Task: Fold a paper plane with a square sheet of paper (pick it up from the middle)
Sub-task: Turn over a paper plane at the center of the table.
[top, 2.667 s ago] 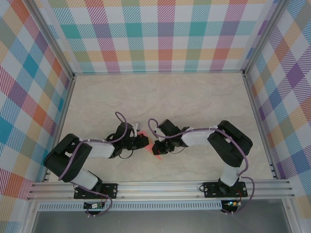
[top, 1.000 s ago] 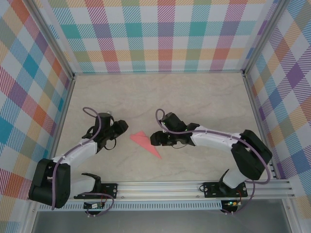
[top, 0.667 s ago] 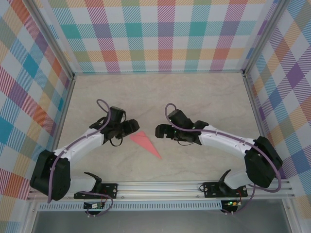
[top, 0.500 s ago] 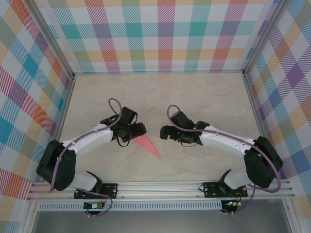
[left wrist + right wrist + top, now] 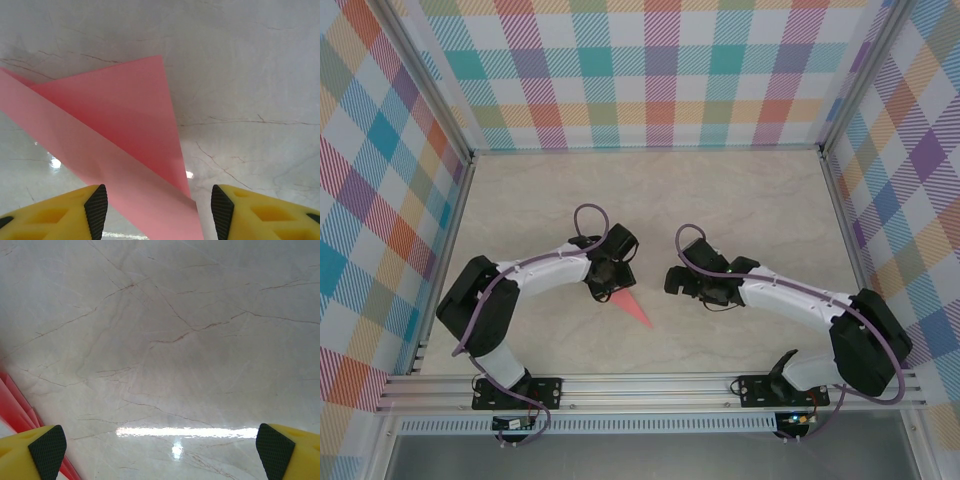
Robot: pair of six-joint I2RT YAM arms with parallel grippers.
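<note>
Salmon-pink paper plane (image 5: 115, 145) is lying ungripped under my half-open left pincer (image 5: 157, 210), seemingly for pickup; my right pincer (image 5: 160, 447) is gaping empty.

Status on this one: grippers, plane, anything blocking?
Left gripper open, fingers straddling the plane. Right gripper open beside it, over table. Nothing blocking.

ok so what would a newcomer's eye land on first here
The salmon-pink paper plane, lying flat on the pale marbled table near the front middle. The left gripper sits right over its wide end, jaws apart; the right gripper is wide open beside it, over bare table.
</note>
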